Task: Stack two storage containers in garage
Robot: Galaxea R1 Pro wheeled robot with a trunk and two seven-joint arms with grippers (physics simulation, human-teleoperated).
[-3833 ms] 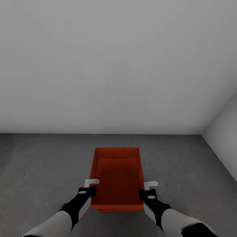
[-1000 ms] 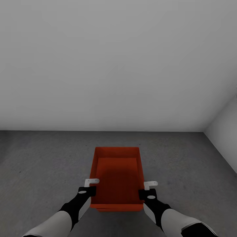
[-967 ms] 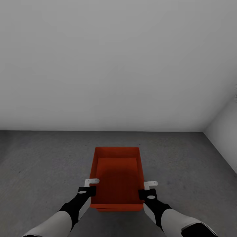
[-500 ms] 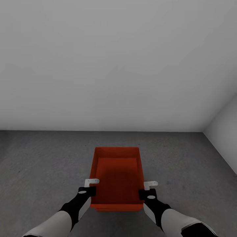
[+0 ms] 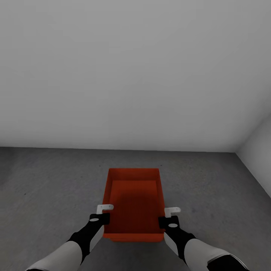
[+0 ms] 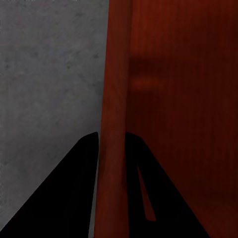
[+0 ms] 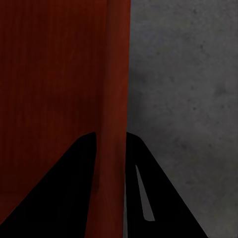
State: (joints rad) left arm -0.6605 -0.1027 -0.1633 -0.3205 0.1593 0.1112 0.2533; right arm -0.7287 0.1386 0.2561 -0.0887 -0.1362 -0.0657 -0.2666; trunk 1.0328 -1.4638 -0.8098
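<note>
Box: one orange-red open-topped box sits in the lower middle of the head view, long axis running away from the robot, nothing inside it that I can see. A thin second orange edge peeks out under its near wall, can't tell whether that's the other box or just the base.

Left end effector: on the box's left long wall, near the close end. In the left wrist view the two dark fingers straddle the wall, one outside and one inside, pressed right up against it, so it's clamped down on that rim.

Right end effector: mirror image on the right long wall, about level with the left one. The right wrist view shows the wall running up between its fingers with no gap, so it's gripping too.

Box vs floor: can't tell from these shots whether the box is resting on the floor or held just off it.

Floor: dark grey speckled concrete, rough-looking, showing on the outer side of the wall in both wrist views.

Room: plain white-grey wall straight ahead, meeting the floor a little beyond the far end of the box. A second wall comes in on the right, making a corner.
</note>
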